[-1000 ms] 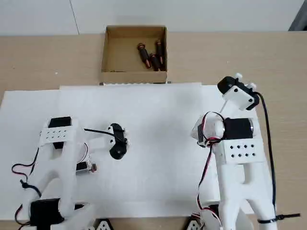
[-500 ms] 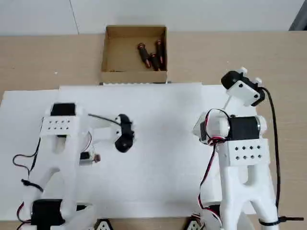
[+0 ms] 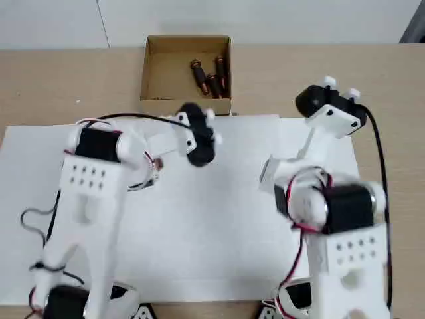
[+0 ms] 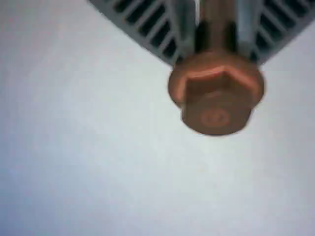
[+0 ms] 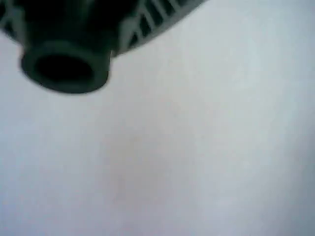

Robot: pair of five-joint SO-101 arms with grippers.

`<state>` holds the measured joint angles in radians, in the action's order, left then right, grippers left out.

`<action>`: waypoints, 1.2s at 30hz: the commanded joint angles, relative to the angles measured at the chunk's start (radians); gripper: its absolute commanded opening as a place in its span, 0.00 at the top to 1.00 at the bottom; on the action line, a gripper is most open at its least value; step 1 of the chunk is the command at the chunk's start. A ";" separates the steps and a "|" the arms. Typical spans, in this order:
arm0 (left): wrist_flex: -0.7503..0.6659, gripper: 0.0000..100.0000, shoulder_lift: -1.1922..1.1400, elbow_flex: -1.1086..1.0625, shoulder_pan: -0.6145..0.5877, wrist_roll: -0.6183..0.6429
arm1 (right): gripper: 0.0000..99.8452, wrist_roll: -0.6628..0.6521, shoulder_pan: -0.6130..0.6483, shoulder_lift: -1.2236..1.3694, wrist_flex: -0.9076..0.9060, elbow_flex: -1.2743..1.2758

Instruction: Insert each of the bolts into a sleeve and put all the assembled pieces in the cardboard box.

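"What is hard to see?"

"The left hand [image 4: 215, 29] is cut off at the edge of its own view. Its grey fingers [image 4: 142, 19] are shut tight on a copper bolt [image 4: 215, 98]. The six-sided head sticks out, and the long part is hidden between the fingers."

"And the other one?"

"The right hand [image 5: 74, 27] is closed around a black sleeve [image 5: 65, 69]. I can see its round open end. The rest is lost in the dark up by the fingers. Bolt and sleeve are both over the white sheet [image 3: 226, 226]. I cannot tell how high."

"What is in the cardboard box [image 3: 156, 73]?"

"Some assembled pieces [image 3: 209, 74], in the right half. They lie so close together that they are hard to count. It looks like three."

"Is anything in the way?"

"From above, the black end of the left arm [image 3: 197, 141] sits just in front of the box. Red and black wires [image 3: 299, 229] loop beside the right arm [image 3: 345, 252]."

"What is it all on?"

"A light wood surface [image 3: 40, 86]. The sheet covers the near part. The box stands on bare wood, just past the sheet's far edge. Behind is a white wall [image 3: 265, 20]. A dark thing [image 3: 417, 23] pokes in at the far right corner, cut off, and I cannot tell what it is."
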<state>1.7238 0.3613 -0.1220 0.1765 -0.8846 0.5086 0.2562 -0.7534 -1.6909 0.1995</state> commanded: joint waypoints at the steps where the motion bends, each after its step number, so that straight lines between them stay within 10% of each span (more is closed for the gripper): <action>1: 0.026 1.00 0.160 0.053 0.086 0.235 | 1.00 -0.057 0.004 -0.093 -0.010 -0.044; 16: -0.166 1.00 0.667 -0.151 0.272 0.856 | 1.00 -0.331 0.002 -0.565 0.054 0.262; 36: -0.601 1.00 1.439 -0.934 0.272 1.316 | 1.00 -0.402 0.133 -0.888 0.542 0.890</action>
<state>1.2052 1.7883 -1.0487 0.4419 0.3675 0.1189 0.3360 -1.6126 -1.2336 1.0449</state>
